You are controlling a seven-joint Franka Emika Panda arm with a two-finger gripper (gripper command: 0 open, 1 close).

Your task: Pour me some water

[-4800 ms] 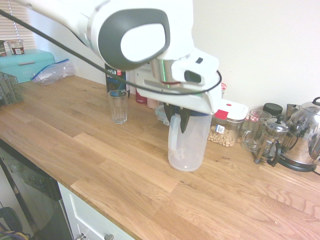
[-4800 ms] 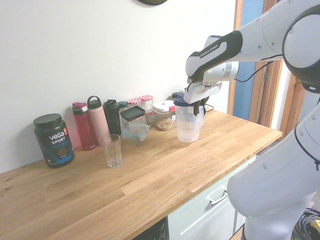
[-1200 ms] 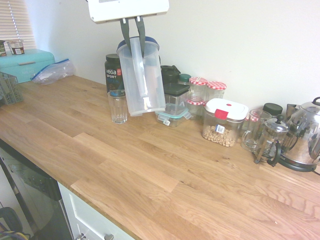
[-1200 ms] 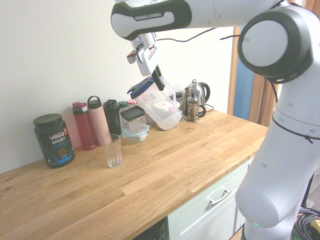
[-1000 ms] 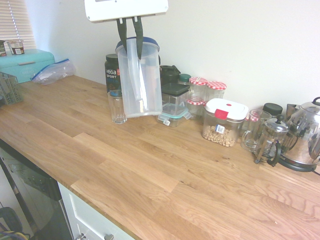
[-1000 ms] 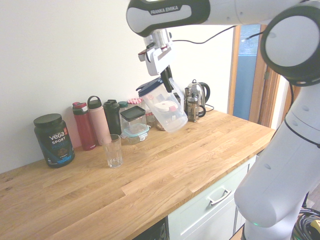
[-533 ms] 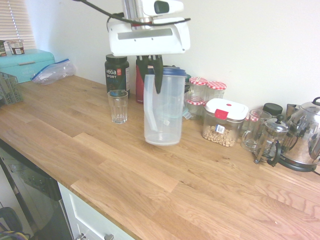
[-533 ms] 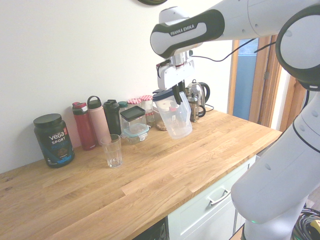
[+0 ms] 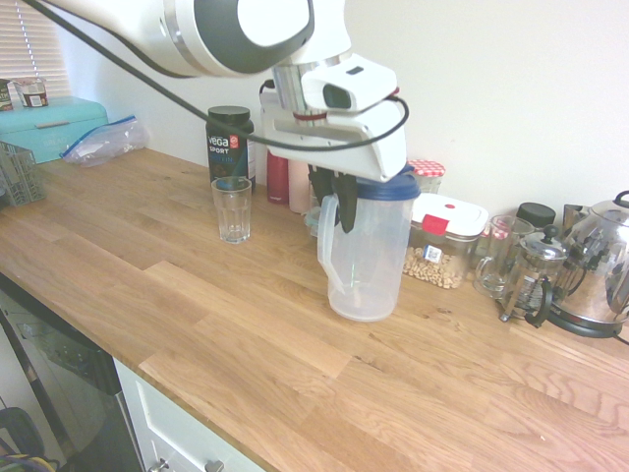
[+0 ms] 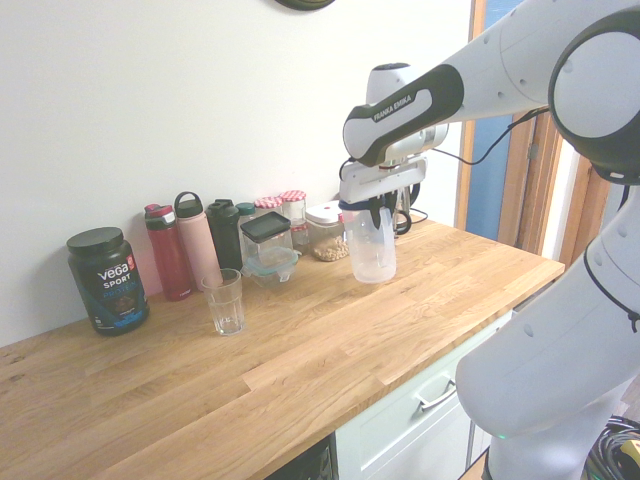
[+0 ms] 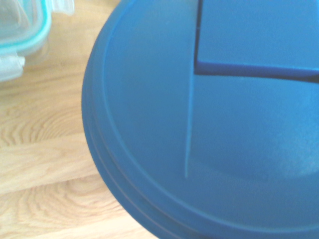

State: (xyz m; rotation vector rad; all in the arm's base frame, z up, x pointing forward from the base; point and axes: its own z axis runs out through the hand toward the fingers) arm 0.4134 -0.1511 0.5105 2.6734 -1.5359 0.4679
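Returning the jug point(image 9: 361, 251) to the counter point(image 9: 246, 334), upright again after being held tilted high near the glass point(image 9: 233, 208) about a second ago. Carrying it down and away from the glass toward the row of jars at the back wall, so that jug and glass are now standing well apart. Gripping the jug by the top of its handle, with the gripper point(image 9: 332, 205) clamped shut on it and pointing steeply downward. Hanging the base just above the wood or barely touching it; contact cannot be confirmed from either outside view. Showing only the blue lid point(image 11: 209, 129) in the wrist view, filling most of it, with a clip-lid container point(image 11: 20, 35) at the corner. Looking nearly empty in the jug; water level in the glass is not readable from these views. Indicating, as a judgement, that the pouring step is finished and the set-down is under way. Remaining, most likely: settling the base flat, releasing the handle, and lifting clear without tipping the jug.
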